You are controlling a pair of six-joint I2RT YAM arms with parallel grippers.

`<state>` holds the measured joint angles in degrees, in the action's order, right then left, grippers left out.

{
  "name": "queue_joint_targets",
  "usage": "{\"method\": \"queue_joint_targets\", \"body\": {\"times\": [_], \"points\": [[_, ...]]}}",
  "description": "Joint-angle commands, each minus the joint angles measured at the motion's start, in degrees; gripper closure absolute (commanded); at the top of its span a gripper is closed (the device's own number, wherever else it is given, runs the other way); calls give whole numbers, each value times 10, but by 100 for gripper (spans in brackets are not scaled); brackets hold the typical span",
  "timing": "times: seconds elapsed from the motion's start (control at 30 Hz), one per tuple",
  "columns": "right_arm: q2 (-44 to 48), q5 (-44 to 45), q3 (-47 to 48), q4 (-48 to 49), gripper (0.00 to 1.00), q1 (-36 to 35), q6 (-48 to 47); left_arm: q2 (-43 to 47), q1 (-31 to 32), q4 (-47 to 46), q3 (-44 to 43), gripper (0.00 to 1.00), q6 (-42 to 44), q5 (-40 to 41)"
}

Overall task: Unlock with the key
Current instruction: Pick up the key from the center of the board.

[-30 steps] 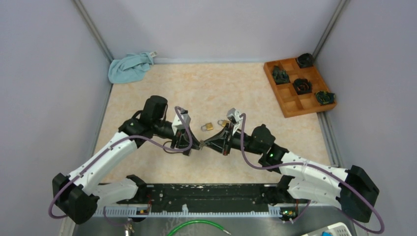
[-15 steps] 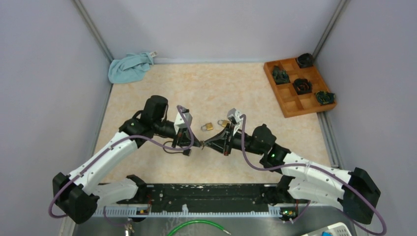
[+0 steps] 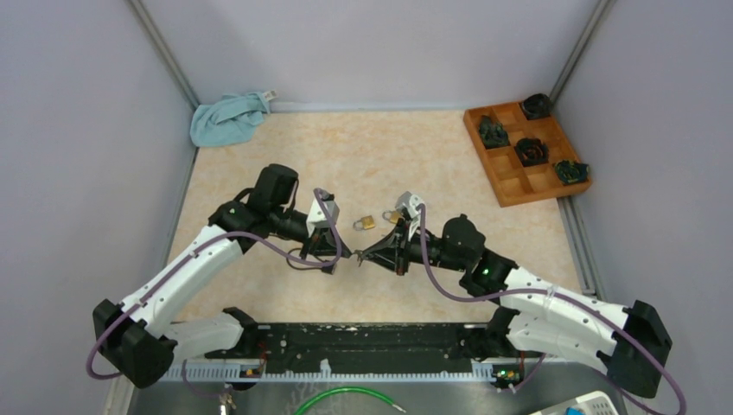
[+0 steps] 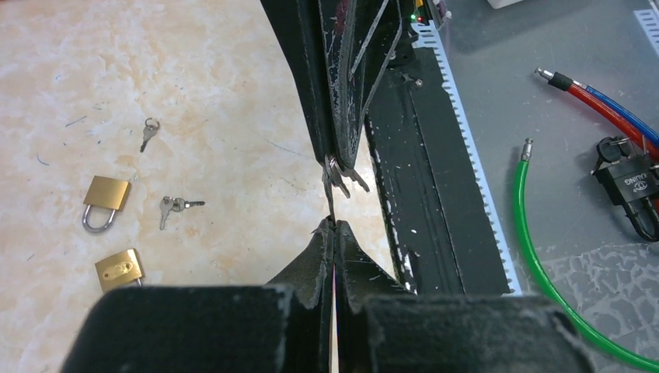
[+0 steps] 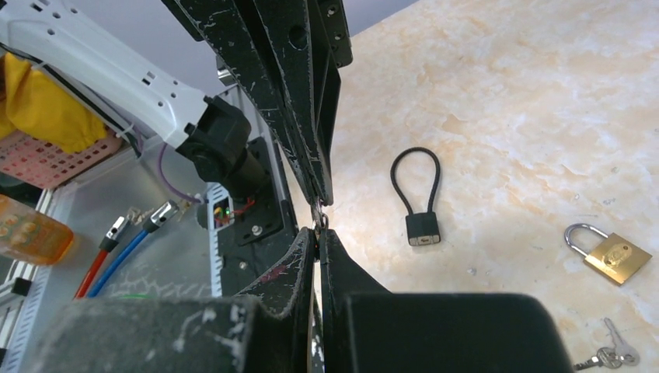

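A small bunch of keys [image 4: 338, 172] hangs above the table between my two grippers. My left gripper [image 4: 334, 225] is shut on one key blade [image 4: 329, 203], seen edge-on. My right gripper [image 5: 317, 231] is shut on the same bunch [image 5: 319, 217] from the opposite side. In the top view the left gripper [image 3: 348, 257] and the right gripper [image 3: 362, 257] meet tip to tip. Two brass padlocks [image 3: 364, 222] [image 3: 393, 216] lie on the table just beyond them. A black cable lock [image 5: 420, 203] lies below.
Two more loose key sets [image 4: 148, 132] [image 4: 175, 204] lie near the brass padlocks [image 4: 105, 198] [image 4: 119, 268]. A blue cloth [image 3: 226, 117] is at the back left. A wooden tray [image 3: 486, 162] with dark objects is at the back right. The black rail [image 3: 372, 350] runs along the near edge.
The left gripper has just closed on the keys; the right stays closed on them at the same spot. The right wrist has turned slightly; the left arm has shifted a little.
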<state>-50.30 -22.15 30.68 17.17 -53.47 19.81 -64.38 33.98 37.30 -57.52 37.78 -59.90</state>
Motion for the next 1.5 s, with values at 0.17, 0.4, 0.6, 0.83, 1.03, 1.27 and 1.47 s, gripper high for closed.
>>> {"method": "queue_joint_targets", "body": {"times": [0.17, 0.4, 0.6, 0.83, 1.03, 1.27, 1.47], "points": [[12, 11, 41, -31, 91, -3, -32, -9, -1, 32, -28, 100, -22, 3], [19, 27, 42, -15, 54, -3, -36, -21, 0, 41, -36, 100, -62, -10], [-6, 5, 44, 26, 47, -4, -39, -29, 0, 55, -40, 100, -74, -4], [-49, -34, 62, 39, 61, -3, -38, -32, 0, 56, -45, 100, -79, -2], [-52, -40, 61, 22, 65, -4, -38, -33, 0, 60, -46, 100, -75, -3], [-51, -43, 58, 4, 62, -3, -35, -36, 0, 66, -53, 100, -72, -3], [-53, -40, 60, -1, 70, -3, -36, -36, 0, 68, -57, 100, -72, -5]]}}
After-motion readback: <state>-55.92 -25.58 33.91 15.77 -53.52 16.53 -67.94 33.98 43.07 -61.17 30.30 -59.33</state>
